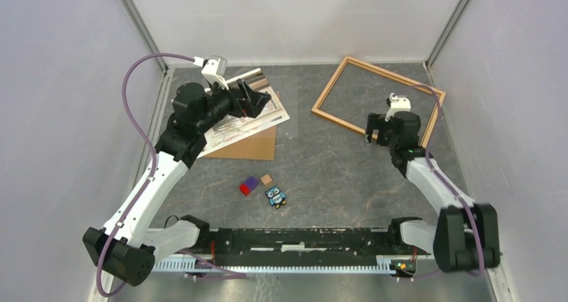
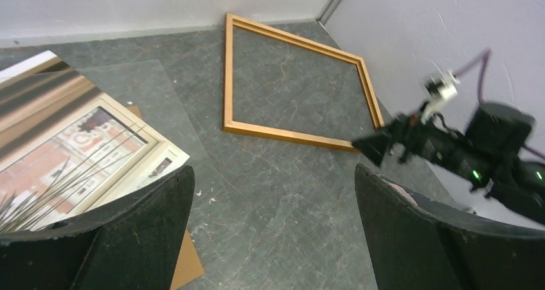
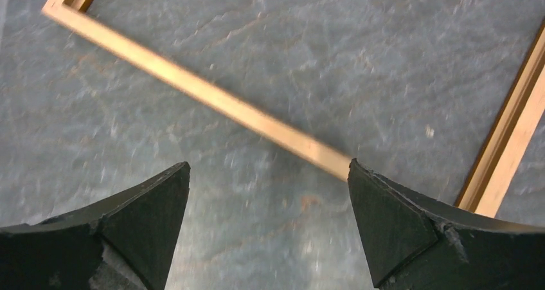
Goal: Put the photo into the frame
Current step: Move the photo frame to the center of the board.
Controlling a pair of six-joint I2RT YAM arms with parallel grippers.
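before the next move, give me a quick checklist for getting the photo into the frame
1. left gripper open, over the photo: ok
2. right gripper open, above the near rail of the frame: ok
3. frame lying flat, nothing inside its opening: ok
4. photo gripped: not ok, neither gripper holds it; it lies on the brown backing board
5. clear sheet off the photo: cannot tell

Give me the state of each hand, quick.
Left hand: open, holding nothing, above the photo.
Right hand: open, holding nothing, above the frame.
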